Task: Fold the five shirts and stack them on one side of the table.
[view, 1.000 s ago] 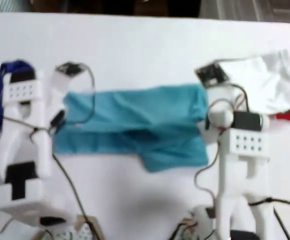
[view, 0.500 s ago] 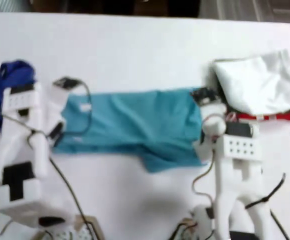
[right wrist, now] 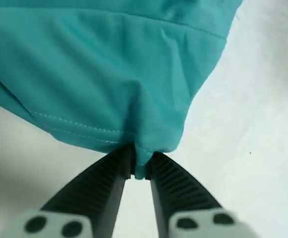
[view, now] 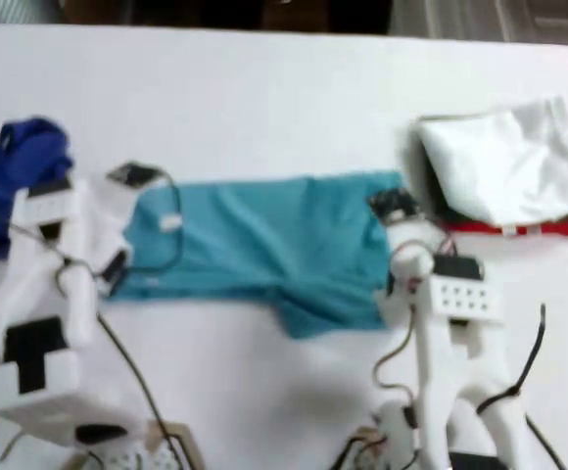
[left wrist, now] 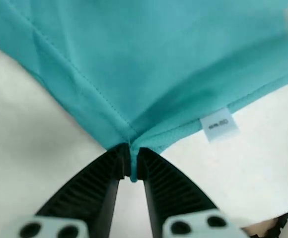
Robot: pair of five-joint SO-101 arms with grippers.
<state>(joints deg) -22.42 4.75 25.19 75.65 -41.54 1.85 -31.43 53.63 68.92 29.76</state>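
A teal shirt (view: 264, 245) lies stretched across the middle of the white table (view: 264, 98), folded lengthwise. My left gripper (left wrist: 132, 171) is shut on the teal shirt (left wrist: 149, 64) at its left end, pinching a hemmed corner beside a small white label (left wrist: 218, 126). My right gripper (right wrist: 139, 171) is shut on the teal shirt (right wrist: 104, 74) at its right end, clamping the stitched edge. In the high view the left arm (view: 54, 274) stands at the shirt's left end and the right arm (view: 450, 313) at its right end.
A folded white shirt (view: 504, 162) lies on a folded red shirt (view: 539, 225) at the right side of the table. A crumpled blue shirt (view: 10, 171) sits at the left edge. Cables trail near the front edge.
Both arms have pulled back slightly toward the table's front edge, while the teal shirt has hardly moved. The right arm has come away from the white and red stack.
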